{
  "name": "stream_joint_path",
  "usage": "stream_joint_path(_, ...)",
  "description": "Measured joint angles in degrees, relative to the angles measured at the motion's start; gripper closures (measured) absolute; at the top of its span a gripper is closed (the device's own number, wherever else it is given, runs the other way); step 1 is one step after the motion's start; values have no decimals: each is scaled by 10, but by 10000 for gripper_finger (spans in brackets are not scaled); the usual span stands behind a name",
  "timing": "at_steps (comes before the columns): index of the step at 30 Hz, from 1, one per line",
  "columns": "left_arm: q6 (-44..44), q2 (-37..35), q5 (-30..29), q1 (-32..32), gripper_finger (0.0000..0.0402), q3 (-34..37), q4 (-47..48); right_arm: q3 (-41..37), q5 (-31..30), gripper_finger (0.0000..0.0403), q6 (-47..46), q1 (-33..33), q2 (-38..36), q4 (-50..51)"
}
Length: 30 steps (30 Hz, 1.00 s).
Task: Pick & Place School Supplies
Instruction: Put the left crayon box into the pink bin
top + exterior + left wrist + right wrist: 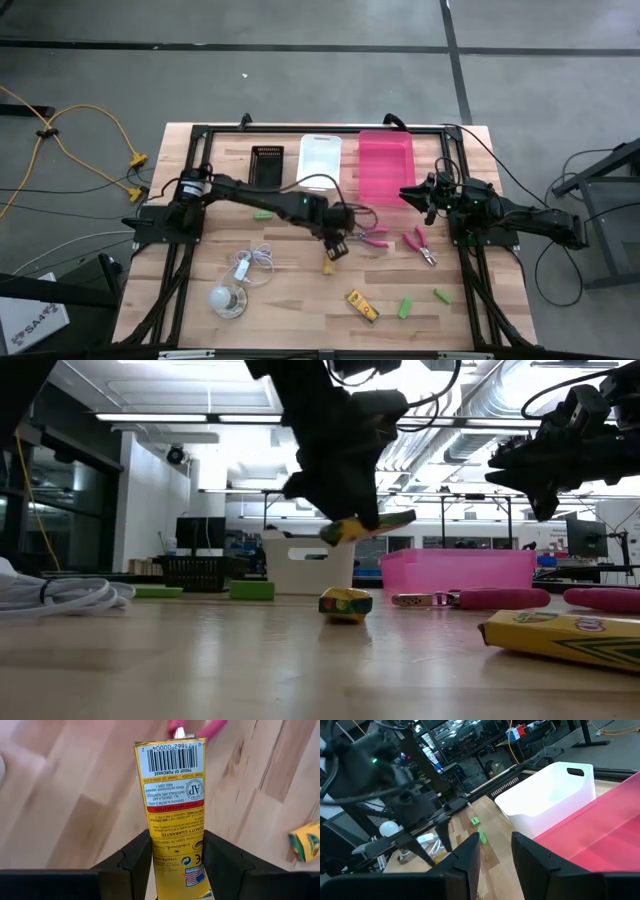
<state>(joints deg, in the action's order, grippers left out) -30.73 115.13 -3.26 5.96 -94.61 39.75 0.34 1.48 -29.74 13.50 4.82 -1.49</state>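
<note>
My left gripper (338, 245) (345, 520) is shut on a yellow packet (172, 795) (355, 529) and holds it lifted above the table's middle. A second yellow packet (328, 266) (345, 603) lies just below it, and a third (362, 305) (565, 635) lies nearer the front. Two pink-handled tools (375, 237) (420, 243) rest to the right of the left gripper. Green pieces lie at the left of centre (263, 214) and at the front right (405, 307) (441, 294). My right gripper (420, 195) (495, 852) hangs open and empty by the pink bin's right edge.
A black bin (266, 165), a white bin (320, 162) and a pink bin (384, 165) stand in a row at the back. A coiled white cord (255, 262) and a pale round object (228, 300) lie at the front left.
</note>
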Motion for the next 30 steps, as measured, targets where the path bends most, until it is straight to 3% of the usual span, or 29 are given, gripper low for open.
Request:
stream_joint_path(11,67,0,19,-22,247,0,-31,0,0,302,0,0,0,0)
stream_joint_path(30,69,0,19,-21,247,0,-32,0,0,302,0,0,0,0)
